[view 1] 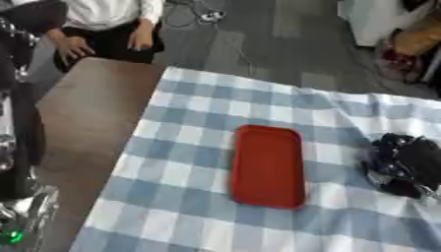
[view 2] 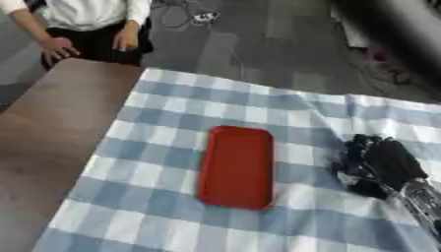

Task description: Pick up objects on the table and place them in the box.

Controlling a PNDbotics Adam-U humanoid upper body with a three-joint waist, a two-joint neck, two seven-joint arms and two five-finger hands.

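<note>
A flat red rectangular thing with rounded corners [view 2: 236, 166], like a shallow tray or lid, lies lengthwise in the middle of the blue-and-white checked cloth [view 2: 164, 128]. My right hand [view 2: 381, 163] is low over the cloth just right of it, a short gap away, with the silver forearm running off to the lower right. Whether anything lies under the hand is hidden. Only parts of my left arm [view 1: 19, 147] show along the left edge; its hand shows there, pointing up.
The cloth covers the right part of a brown wooden table [view 2: 60, 123], whose left side is bare wood. A person in a white top [view 2: 90, 12] sits at the far left corner, hands near the table edge. Grey floor with cables lies beyond.
</note>
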